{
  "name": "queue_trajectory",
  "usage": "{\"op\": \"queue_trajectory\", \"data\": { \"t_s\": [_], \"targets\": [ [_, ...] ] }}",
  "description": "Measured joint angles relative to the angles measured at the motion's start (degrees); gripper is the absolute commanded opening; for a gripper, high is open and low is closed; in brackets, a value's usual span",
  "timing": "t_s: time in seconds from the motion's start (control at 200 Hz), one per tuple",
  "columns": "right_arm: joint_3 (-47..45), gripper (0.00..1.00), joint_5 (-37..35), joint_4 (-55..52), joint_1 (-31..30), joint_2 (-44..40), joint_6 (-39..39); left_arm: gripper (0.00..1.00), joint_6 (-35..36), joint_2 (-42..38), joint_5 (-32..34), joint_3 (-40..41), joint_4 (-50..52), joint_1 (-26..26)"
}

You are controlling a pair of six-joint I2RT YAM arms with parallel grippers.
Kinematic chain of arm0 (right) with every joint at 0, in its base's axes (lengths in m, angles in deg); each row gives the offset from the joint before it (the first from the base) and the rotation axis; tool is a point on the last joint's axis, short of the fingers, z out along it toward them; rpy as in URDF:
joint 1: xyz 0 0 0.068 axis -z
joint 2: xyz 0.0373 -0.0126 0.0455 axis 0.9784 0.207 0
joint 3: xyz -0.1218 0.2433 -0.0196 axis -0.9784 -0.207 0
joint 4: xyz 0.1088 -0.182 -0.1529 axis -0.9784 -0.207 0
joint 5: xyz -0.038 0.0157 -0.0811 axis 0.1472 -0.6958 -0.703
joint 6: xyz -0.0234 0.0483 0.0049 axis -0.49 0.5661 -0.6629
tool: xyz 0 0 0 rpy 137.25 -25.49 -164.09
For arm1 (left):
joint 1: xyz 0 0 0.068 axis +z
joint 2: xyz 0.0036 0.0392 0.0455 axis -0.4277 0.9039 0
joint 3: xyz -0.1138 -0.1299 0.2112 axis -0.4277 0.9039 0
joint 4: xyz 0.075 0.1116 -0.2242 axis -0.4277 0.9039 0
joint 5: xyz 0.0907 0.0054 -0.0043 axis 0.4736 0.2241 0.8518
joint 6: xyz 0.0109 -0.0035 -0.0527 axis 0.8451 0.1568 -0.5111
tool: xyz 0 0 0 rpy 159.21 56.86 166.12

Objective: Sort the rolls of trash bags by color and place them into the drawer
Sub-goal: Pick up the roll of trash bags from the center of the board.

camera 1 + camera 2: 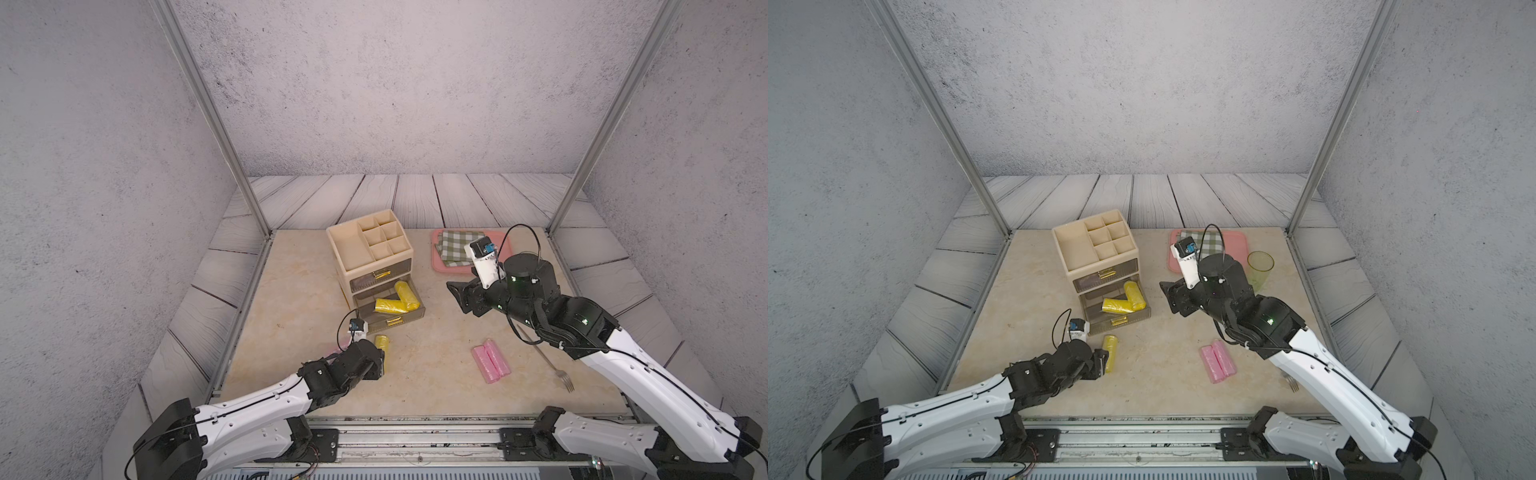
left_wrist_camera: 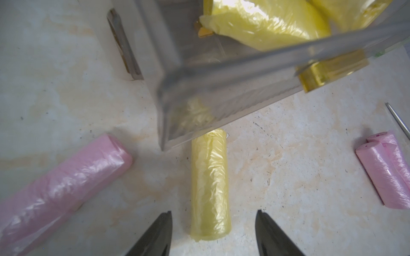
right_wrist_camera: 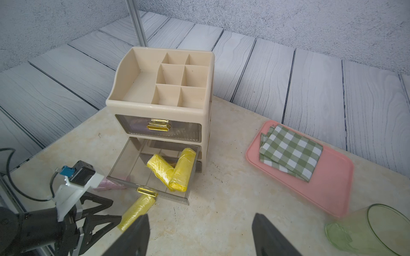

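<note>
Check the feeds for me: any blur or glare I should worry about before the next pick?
Left wrist view: the drawer front near the lens is smeared out of focus, but the loose yellow roll is crisp. Right wrist view: organizer sharp, green cup at the edge soft. Both top views: even, flat light, faint shadows, no glare.

Bright yellow rolls point(image 1: 390, 306), pink rolls point(image 1: 490, 360), green-and-white checked cloth point(image 1: 455, 245), pink tray point(image 1: 442, 266), beige organizer point(image 1: 348, 249), green cup point(image 1: 1260, 266).

Left claw point(image 2: 214, 212) hangs low, right claw point(image 3: 200, 215) higher, the left part open, the right open.
</note>
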State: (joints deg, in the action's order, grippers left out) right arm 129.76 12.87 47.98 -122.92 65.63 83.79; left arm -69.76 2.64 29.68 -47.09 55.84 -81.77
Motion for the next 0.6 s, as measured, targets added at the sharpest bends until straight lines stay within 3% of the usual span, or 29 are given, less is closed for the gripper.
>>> {"op": "queue_trajectory", "data": {
  "t_s": [0.185, 0.6],
  "targets": [
    [-0.79, 0.77, 0.96, -0.15, 0.0, -0.5, 1.16, 0.56, -2.25, 0.7, 1.51, 2.4, -0.52, -1.05],
    [-2.21, 0.78, 2.93, -0.24, 0.0, -0.85, 2.69, 0.59, -5.42, 2.43, 2.32, 5.25, -4.22, -3.43]
  ]
}}
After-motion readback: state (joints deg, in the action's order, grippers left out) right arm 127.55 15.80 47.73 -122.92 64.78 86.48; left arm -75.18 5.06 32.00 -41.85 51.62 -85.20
